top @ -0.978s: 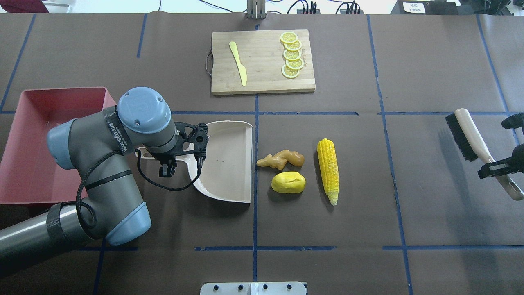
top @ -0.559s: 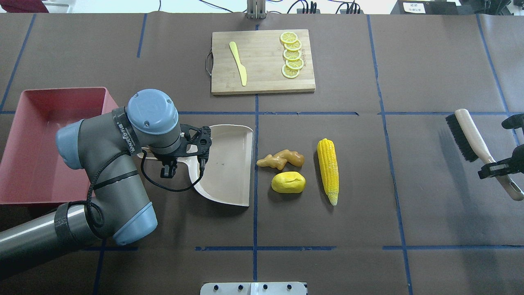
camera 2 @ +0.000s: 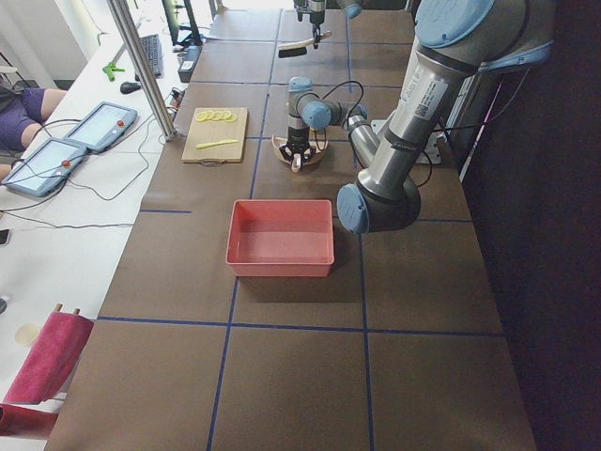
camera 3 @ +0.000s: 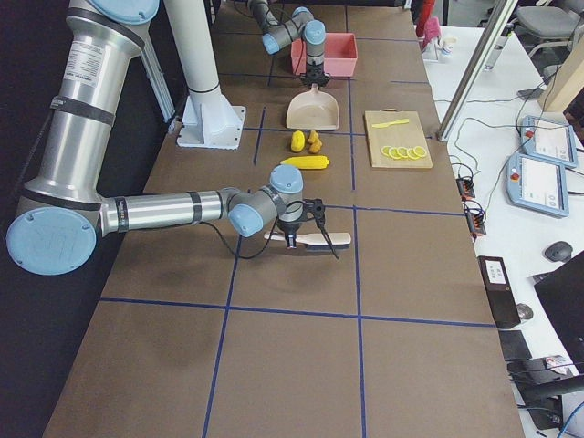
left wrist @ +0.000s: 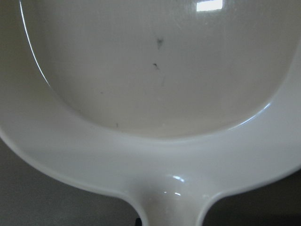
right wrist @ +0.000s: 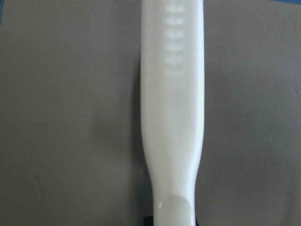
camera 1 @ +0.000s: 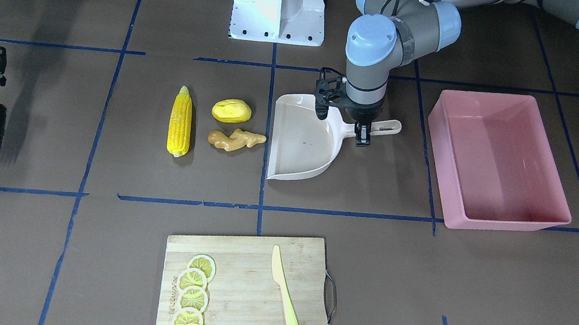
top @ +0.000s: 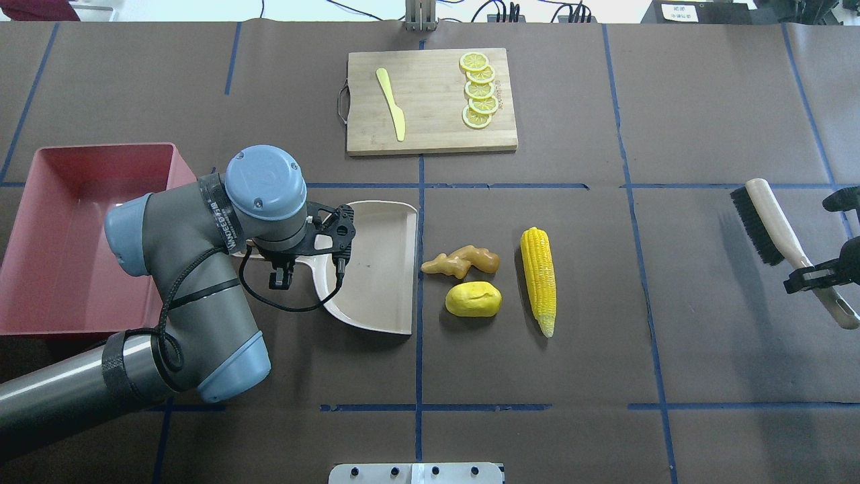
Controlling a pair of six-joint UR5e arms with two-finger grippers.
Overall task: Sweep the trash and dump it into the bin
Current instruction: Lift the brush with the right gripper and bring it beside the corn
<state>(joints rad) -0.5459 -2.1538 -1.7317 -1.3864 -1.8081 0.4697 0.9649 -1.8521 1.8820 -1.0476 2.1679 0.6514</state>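
Three pieces of trash lie on the table, near its middle: one corn cob, one potato lump, one ginger root; there is one dustpan, one brush, one bin, one cutting board with five lemon slices and one knife. The table is covered in brown paper crossed by blue tape lines; a white side desk carries two tablets. The bin stands toward the table's left end; the dustpan, showing only a few dark specks on its floor, is between the bin and the trash, with its open lip just beside the ginger root; all three pieces lie outside both. The left tool is clenched on the dustpan's handle; the right tool, near the table's right end, grasps the brush by its handle. The cutting board lies toward the far edge.
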